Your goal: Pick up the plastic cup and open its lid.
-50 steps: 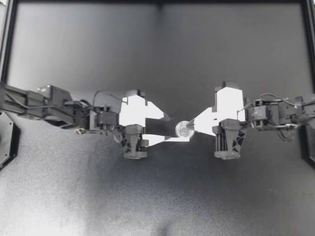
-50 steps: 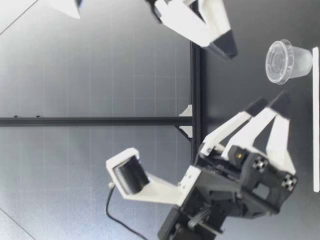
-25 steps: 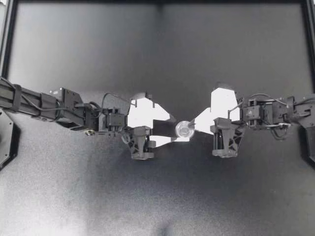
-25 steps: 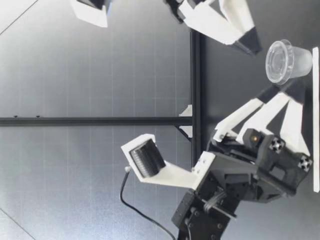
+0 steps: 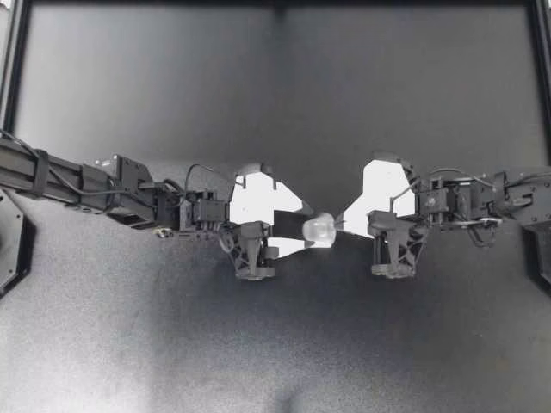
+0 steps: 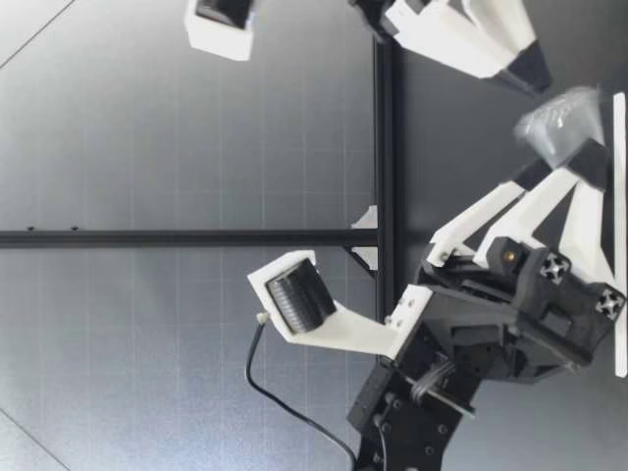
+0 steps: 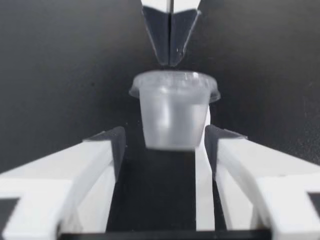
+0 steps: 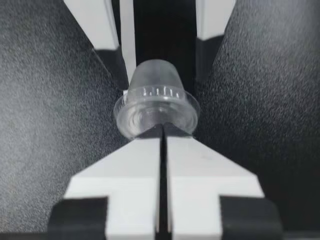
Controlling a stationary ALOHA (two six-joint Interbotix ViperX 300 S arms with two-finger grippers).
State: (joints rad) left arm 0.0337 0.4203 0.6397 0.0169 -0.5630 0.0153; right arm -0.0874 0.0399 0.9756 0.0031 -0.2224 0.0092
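One small translucent plastic cup [image 5: 319,229] lies tipped at the middle of the dark table [image 5: 275,95], with its one lid [image 8: 150,120] on. Whether it holds anything cannot be told. Two grippers meet at the cup from opposite sides.

Seen along the left arm, nearest are the two fingers [image 7: 116,147] of the left gripper [image 5: 300,228]. They are spread apart with the cup's base between them. One finger is at the cup's wall and the other stands clear of it.

Beyond the base is the lidded rim. Just past the lid is the right gripper [image 5: 338,224], its two fingers [image 8: 140,165] pressed together and their tips at the lid's edge.

From table height the cup [image 6: 561,120] leans, blurred, just beside the left gripper's dark fingertip.
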